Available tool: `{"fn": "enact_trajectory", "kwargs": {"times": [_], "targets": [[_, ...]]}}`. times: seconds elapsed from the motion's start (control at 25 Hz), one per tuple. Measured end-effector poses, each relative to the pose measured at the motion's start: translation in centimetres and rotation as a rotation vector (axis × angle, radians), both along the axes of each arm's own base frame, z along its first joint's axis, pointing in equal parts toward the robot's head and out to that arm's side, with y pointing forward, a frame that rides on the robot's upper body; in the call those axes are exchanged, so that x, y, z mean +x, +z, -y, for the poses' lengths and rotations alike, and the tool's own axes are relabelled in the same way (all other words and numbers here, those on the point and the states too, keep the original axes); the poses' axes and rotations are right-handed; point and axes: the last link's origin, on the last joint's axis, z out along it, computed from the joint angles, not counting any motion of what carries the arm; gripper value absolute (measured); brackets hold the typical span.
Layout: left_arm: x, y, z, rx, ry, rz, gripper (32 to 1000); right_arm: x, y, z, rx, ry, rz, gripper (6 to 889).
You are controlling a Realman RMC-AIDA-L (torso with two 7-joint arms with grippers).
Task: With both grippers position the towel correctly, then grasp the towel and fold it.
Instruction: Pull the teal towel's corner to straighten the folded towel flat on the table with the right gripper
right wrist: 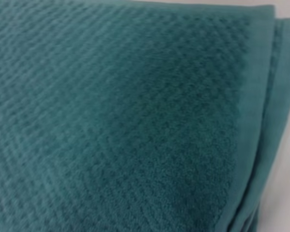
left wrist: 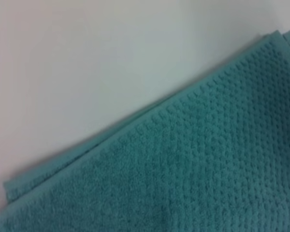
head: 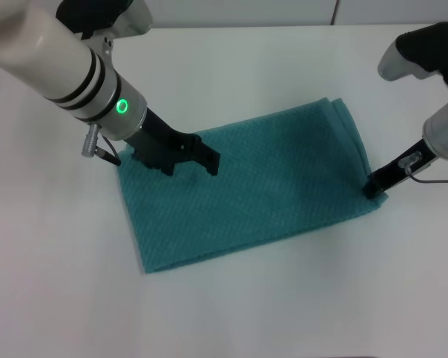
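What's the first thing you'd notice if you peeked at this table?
A big teal-green waffle-weave towel lies flat, slanted across the middle of the white table. The broad black left gripper is over its left end, while the slim black right gripper touches down at its right edge.

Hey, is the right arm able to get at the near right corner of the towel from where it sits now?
Probably yes: the right gripper already sits at that edge of the towel, and nothing lies between them.
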Motion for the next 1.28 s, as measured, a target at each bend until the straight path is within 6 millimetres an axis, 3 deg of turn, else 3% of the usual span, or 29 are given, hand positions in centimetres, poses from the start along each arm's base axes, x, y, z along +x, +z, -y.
{"fn": "enact_trajectory", "kwargs": {"times": [1.28], "targets": [[-0.6,0.1,0.2,0.002,0.012,-0.005,875,-1.8,-1.7,3.4,-0.226,-0.042,-0.035,79]]}}
